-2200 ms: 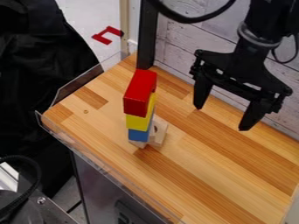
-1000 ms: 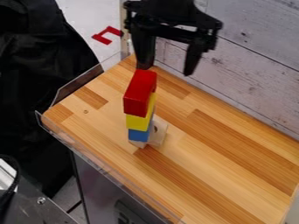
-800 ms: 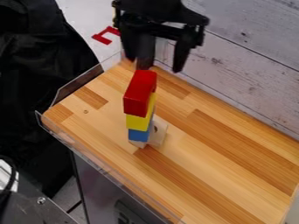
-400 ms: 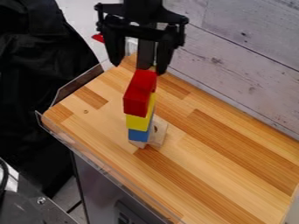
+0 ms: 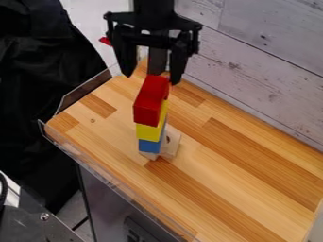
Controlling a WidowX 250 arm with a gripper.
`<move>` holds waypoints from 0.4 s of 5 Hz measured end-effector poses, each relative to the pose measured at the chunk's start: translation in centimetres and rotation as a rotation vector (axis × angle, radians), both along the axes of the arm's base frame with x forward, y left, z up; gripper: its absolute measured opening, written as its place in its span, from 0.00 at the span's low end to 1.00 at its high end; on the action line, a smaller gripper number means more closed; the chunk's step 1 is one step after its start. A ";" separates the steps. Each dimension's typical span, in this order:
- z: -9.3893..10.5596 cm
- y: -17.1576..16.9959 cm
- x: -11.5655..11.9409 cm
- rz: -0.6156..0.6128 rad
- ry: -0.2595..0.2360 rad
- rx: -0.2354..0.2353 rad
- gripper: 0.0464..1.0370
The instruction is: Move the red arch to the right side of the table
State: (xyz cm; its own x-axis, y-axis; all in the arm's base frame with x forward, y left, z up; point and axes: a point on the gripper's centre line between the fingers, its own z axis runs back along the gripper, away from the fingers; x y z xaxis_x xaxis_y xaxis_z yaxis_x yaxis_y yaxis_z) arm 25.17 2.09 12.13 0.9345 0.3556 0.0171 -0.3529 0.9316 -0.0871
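My black arm (image 5: pixel 153 10) points down, and my jaws are wide open, holding nothing, near the red arch's (image 5: pixel 149 101) top end.

Hangs from the far edge of the view, with wrist (image 5: pixel 153 6) uppermost and nearly vertical; ends below in a black gripper (image 5: pixel 151 79), with two fingers (image 5: pixel 125 59) spread apart and pointing downward.

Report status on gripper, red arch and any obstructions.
Gripper open, empty, over the stack's far end. Red arch on top, above the yellow block and blue block. No obstruction seen between gripper and arch.
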 end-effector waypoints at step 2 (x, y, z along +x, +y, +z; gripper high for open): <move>-1.1 -0.1 -0.3 0.009 0.041 -0.004 0.96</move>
